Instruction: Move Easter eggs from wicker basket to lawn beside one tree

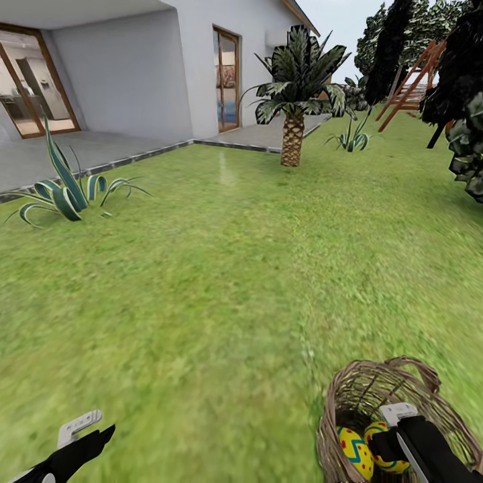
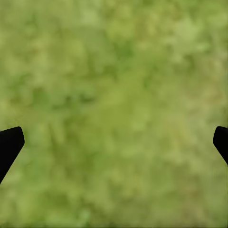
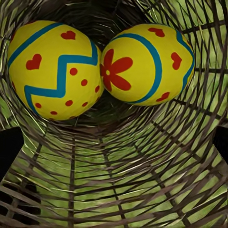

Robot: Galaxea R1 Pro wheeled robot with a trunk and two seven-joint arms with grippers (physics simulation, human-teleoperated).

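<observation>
The wicker basket (image 1: 376,392) stands on the lawn (image 1: 221,282) at the lower right of the head view. Two yellow Easter eggs lie side by side in it: one with a blue zigzag and red dots (image 3: 52,69), one with a red flower mark (image 3: 145,64). In the head view the zigzag egg (image 1: 355,455) is left of the other egg (image 1: 377,431). My right gripper (image 3: 114,142) is open, reaching down into the basket just short of the eggs, touching neither. My left gripper (image 2: 114,142) is open over bare grass, low at the left (image 1: 94,436).
A palm (image 1: 293,127) stands ahead at the patio's edge. Dark-leaved trees (image 1: 463,87) line the right side, with another further back (image 1: 392,47). A striped spiky plant (image 1: 64,191) grows at the left beside grey paving (image 1: 80,151) and the white house (image 1: 134,67).
</observation>
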